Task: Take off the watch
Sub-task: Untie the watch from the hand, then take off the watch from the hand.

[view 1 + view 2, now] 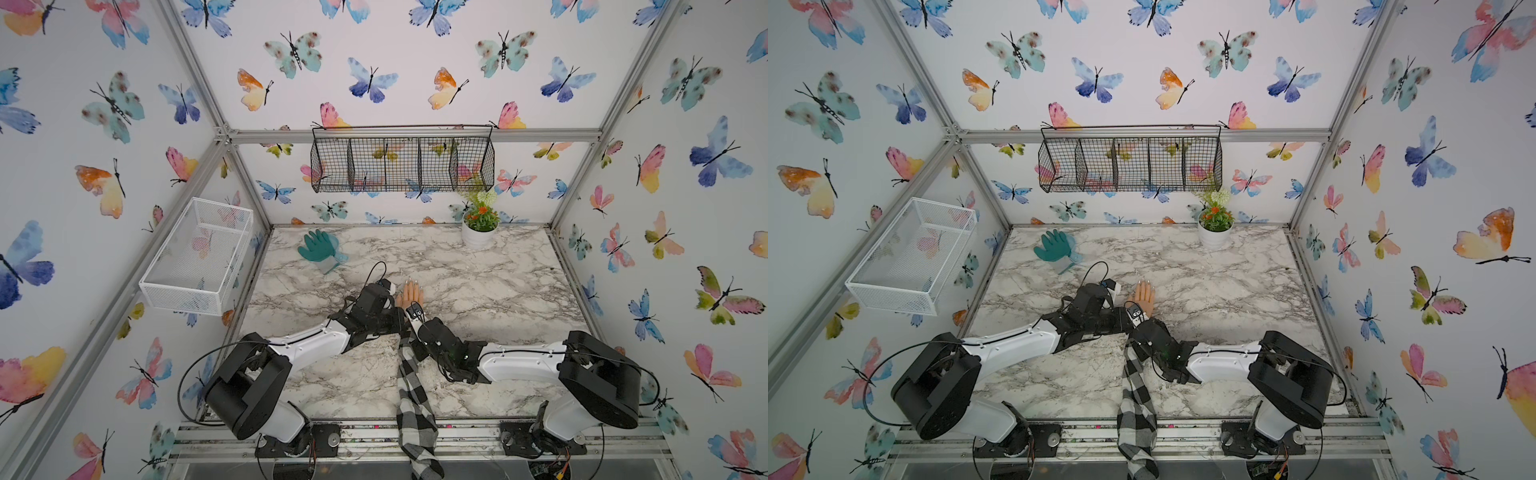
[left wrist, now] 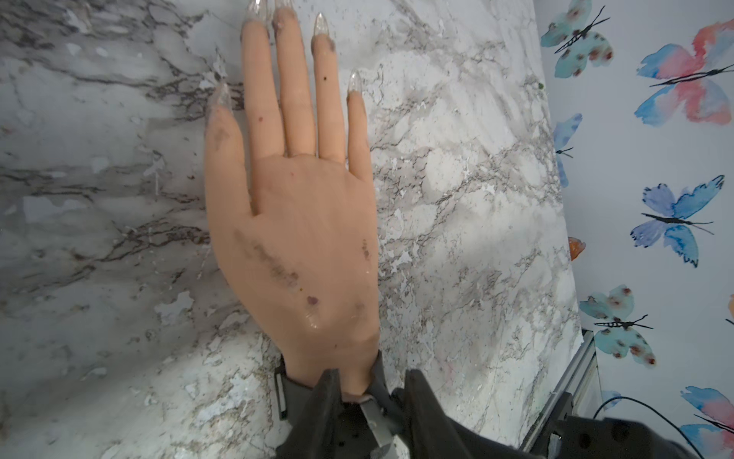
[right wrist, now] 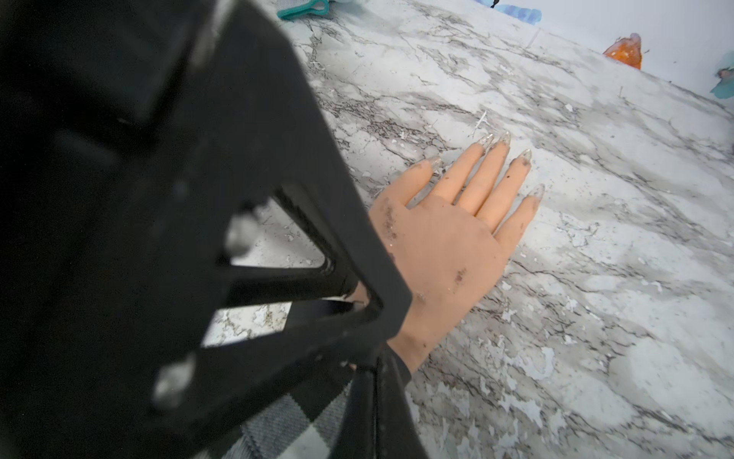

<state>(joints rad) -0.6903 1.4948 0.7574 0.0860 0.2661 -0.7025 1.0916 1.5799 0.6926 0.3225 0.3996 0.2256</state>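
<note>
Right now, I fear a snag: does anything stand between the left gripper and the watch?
Nothing visible does. The left gripper has a finger on each side of the watch strap, at the wrist of the mannequin hand. The shut right gripper sits close beside, not between.

One mannequin hand (image 1: 411, 293), one watch (image 1: 414, 311), one teal glove (image 1: 319, 246), one potted plant (image 1: 480, 226), one black wire basket (image 1: 402, 127), one white mesh basket (image 1: 178, 297), one checked sleeve (image 1: 413, 395), two robot arms (image 1: 309, 345), one marble tabletop (image 1: 498, 291)

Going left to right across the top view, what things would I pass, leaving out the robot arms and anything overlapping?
white mesh basket → green glove → mannequin hand → potted plant
</note>
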